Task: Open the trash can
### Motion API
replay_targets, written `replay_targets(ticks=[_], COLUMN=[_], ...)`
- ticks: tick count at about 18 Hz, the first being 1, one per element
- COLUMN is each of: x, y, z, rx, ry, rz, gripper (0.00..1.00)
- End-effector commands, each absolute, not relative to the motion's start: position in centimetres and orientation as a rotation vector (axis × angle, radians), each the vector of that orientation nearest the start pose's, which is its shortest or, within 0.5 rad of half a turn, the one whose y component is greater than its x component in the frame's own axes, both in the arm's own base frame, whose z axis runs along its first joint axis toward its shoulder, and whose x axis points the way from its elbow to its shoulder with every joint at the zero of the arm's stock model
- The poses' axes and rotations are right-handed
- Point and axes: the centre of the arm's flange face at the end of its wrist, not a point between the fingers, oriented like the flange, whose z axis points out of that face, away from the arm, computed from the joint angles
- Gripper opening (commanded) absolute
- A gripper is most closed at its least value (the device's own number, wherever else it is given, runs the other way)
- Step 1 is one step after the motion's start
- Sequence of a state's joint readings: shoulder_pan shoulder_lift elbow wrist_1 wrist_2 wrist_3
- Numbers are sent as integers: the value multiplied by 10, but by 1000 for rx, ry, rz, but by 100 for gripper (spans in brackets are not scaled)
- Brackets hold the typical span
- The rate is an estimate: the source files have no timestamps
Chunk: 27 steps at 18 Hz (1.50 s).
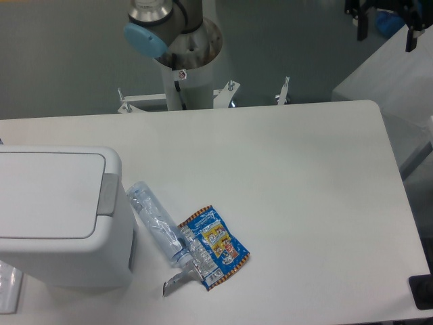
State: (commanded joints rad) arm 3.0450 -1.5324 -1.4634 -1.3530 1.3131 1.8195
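The robot arm point(166, 27) shows a silver-grey joint with a light-blue round cap above a white pedestal.

A white table point(291, 176) stands on a grey floor point(61, 61).

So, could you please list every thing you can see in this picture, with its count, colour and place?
table: one, white, fills most of the view
trash can: one, white with a grey push tab, left side of table, lid closed
bottle: one, clear, crushed, lying just right of the trash can
snack wrapper: one, blue with orange edge, by the bottle's lower end
clear item: one, at the lower left edge, mostly cut off, cannot identify
black object: one, at the table's lower right corner, partly cut off
robot arm: one, grey with a blue cap, behind the table's far edge; gripper partly in view at the top right edge
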Motion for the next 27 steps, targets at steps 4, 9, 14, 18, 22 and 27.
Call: replay_targets(ticks=[4, 9, 14, 18, 22, 27], x=[-481, -470, -464, -457, -435, -400], y=[207, 231, 269, 302, 332, 377], z=[590, 583, 585, 581, 579, 572], rx=[-2813, -2806, -2763, -2716, -2692, -2674], ry=[510, 438, 134, -110, -219, -297], rz=[546, 498, 517, 484, 422, 341], gripper=[100, 100, 100, 100, 100, 100])
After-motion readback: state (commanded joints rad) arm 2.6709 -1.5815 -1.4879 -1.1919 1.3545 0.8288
